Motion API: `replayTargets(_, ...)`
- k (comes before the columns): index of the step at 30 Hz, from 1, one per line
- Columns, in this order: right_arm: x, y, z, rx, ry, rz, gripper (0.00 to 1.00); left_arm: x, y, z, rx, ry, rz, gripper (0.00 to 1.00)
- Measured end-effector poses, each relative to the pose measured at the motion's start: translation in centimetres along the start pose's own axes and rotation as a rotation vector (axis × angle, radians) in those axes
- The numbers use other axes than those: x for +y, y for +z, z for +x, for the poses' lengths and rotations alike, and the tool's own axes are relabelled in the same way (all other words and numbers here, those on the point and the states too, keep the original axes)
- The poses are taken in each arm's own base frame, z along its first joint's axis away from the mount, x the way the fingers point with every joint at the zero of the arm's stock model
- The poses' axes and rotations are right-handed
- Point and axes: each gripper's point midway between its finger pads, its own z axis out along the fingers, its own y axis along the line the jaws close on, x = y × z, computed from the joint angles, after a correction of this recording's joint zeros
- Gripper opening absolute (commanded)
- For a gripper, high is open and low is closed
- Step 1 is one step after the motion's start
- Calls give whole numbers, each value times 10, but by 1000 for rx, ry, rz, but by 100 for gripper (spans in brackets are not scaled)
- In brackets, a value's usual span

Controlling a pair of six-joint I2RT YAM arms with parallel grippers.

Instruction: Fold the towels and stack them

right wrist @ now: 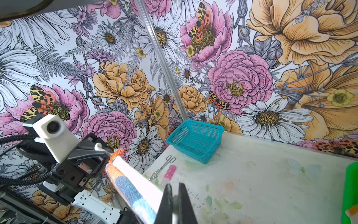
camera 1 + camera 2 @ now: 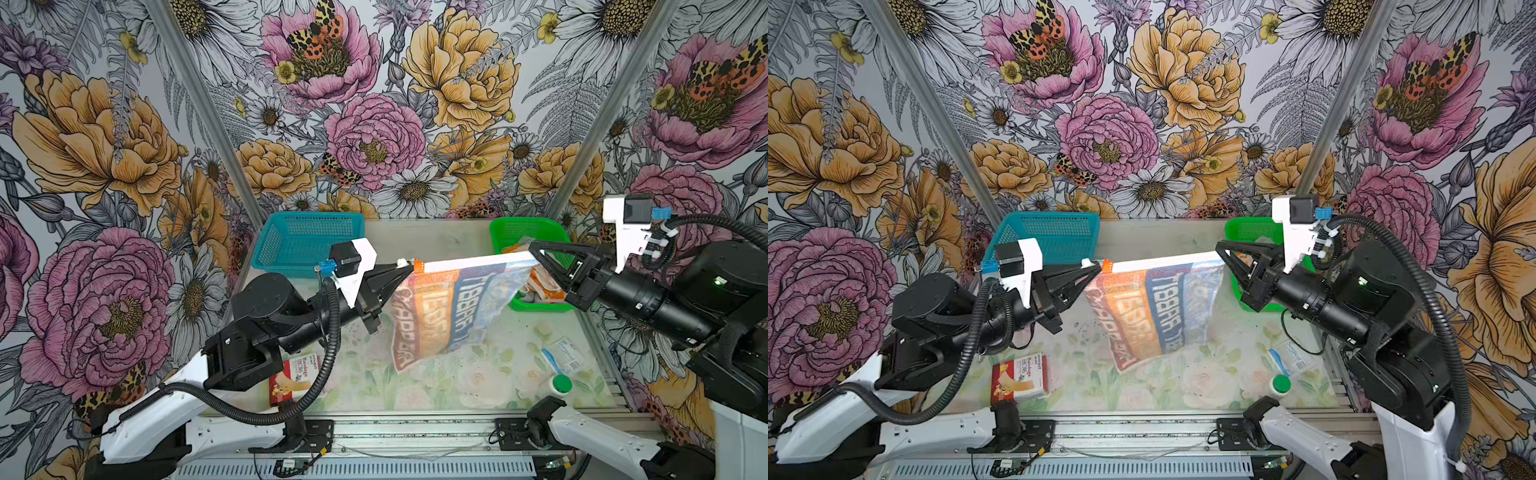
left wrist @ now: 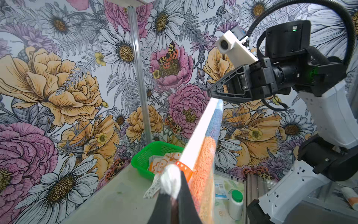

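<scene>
While it hangs between the two arms, the cream terry towel with orange, brown and blue "RABBIT" lettering [image 2: 446,307] is lifted off the pale floral-printed table [image 2: 457,390] along its whole top hem. In both top views we see the left gripper [image 2: 409,266] pinched tight on one upper corner and the right gripper [image 2: 535,248] pinched tight on the other. The hem runs taut from side to side, and the cloth drops below the fingers towards the near edge. Whether its lowest corner brushes the table, we cannot tell. Behind the right gripper, the green plastic mesh basket [image 2: 536,308] holds the orange cloth with white flowers [image 2: 545,290].

From the left wrist view, the closed jaws bunch the white corner, and the hem runs straight away to the right gripper [image 3: 210,95].

From the right wrist view, the same hem leads back to the left gripper [image 1: 107,155], with the teal plastic mesh basket [image 1: 193,139] beyond it.

We judge the fold turns on this: the towel's long axis hangs down, each arm holds one top corner, and the free edge hangs below. Laying it down would need both arms moving together.
</scene>
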Motion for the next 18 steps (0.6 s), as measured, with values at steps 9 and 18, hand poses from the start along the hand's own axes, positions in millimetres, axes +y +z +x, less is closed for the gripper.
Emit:
replayTargets(9, -106, 73, 69, 197, 28, 374, 0, 97, 58, 127, 217, -33, -353, 0)
replayTargets(18, -232, 176, 151, 410, 72, 548, 0, 191, 98, 259, 317, -168, -495, 0)
